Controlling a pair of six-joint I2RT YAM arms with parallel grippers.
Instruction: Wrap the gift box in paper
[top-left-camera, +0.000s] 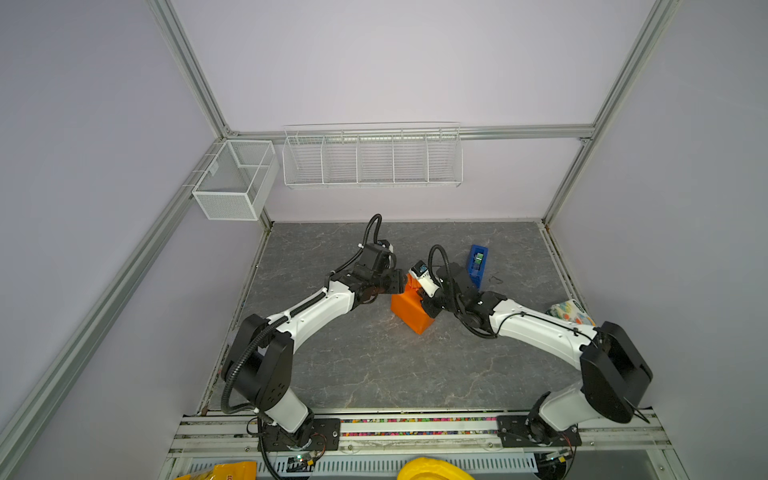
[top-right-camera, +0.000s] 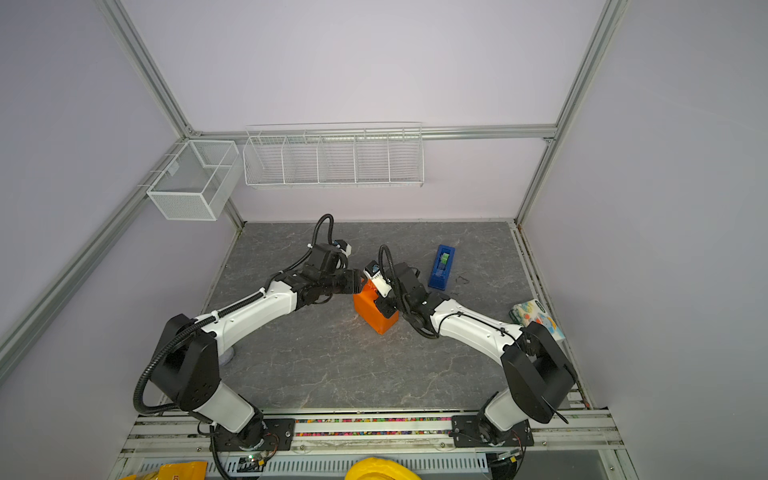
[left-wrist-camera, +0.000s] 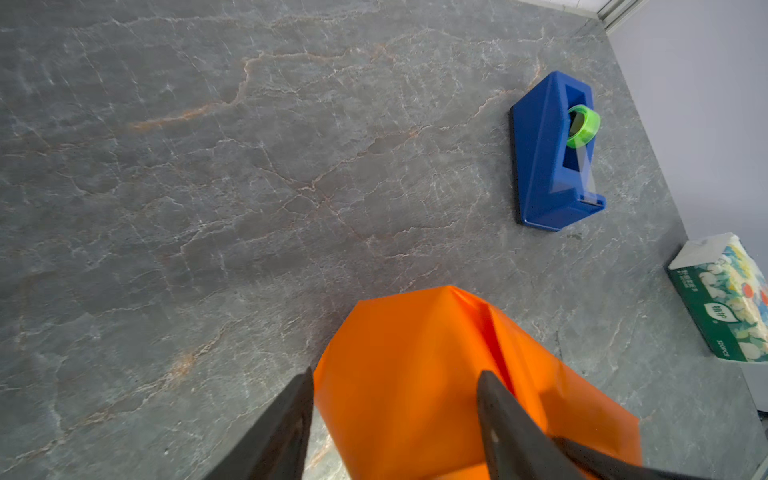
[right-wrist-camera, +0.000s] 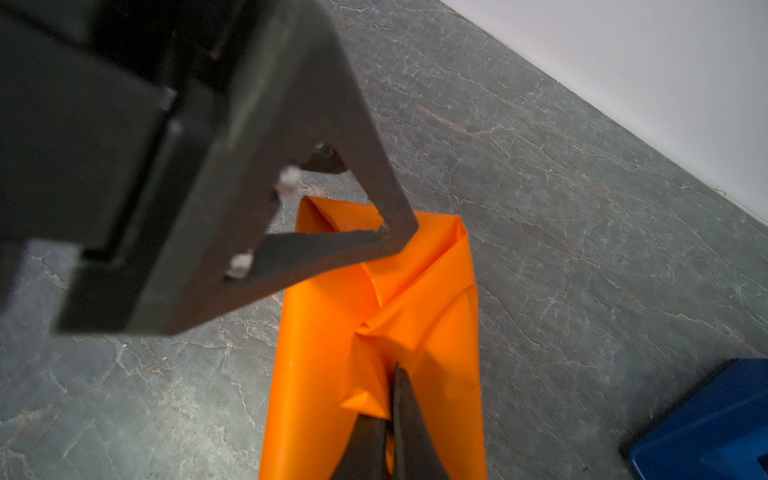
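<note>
On the back wall of the work cell, a white wire rack (top-left-camera: 372, 160) of five compartments hangs beside a two-compartment mesh bin (top-left-camera: 232, 183) fixed at the left corner. Below, on the grey marbled table (top-left-camera: 374, 365), a blue tape dispenser (top-left-camera: 478, 259) carries a green roll of tape (left-wrist-camera: 584, 126) in its slot. A patterned tissue packet (top-left-camera: 569, 311) lies at the table's right edge. At the table's centre the orange paper (top-left-camera: 409, 311) is folded into a box-shaped parcel resting on the surface. The gift box is hidden inside it, and no part of it shows. The parcel's far end is loose, its flaps creased and gathered inward, as the right wrist view shows.

Both arms rise from the rail (top-left-camera: 415, 428) at the near edge, elbows bowed outward and forearms converging on that far end. The left arm (top-left-camera: 316, 307) reaches in from the left. Its left gripper (left-wrist-camera: 397, 372) has its fingers spread, straddling part of the paper's end, with one fingertip against the flap's edge. The right arm (top-left-camera: 536, 328) comes in from the right, just in front of the dispenser. The right gripper (right-wrist-camera: 392, 374) has its fingers pressed together, pinching a fold of the paper on the parcel's top.
</note>
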